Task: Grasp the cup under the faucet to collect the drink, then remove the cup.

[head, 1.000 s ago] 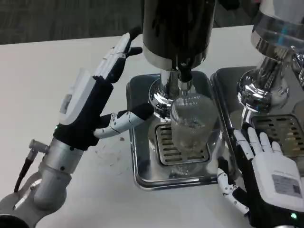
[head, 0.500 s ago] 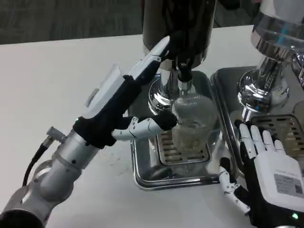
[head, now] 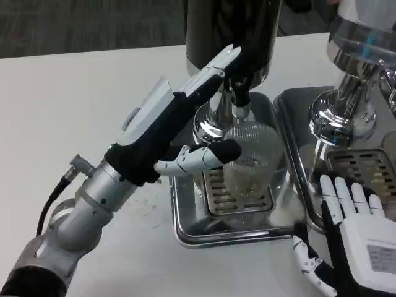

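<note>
Left robot hand [head: 185, 124] advanced, fingers spread, thumb touching cup [head: 250, 158]; holds nothing.

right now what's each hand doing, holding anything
Left hand: open, fingers spread, thumb at the cup under the faucet, not gripping it.
Right hand: open, holding nothing, beside the tray.

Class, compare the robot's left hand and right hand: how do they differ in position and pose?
The left hand reaches up beside the cup under the faucet, thumb at the glass; the right hand lies low near the table's front edge, away from the cup. The left shows side-on; the right shows its white back. Both have spread fingers and hold nothing.
</note>
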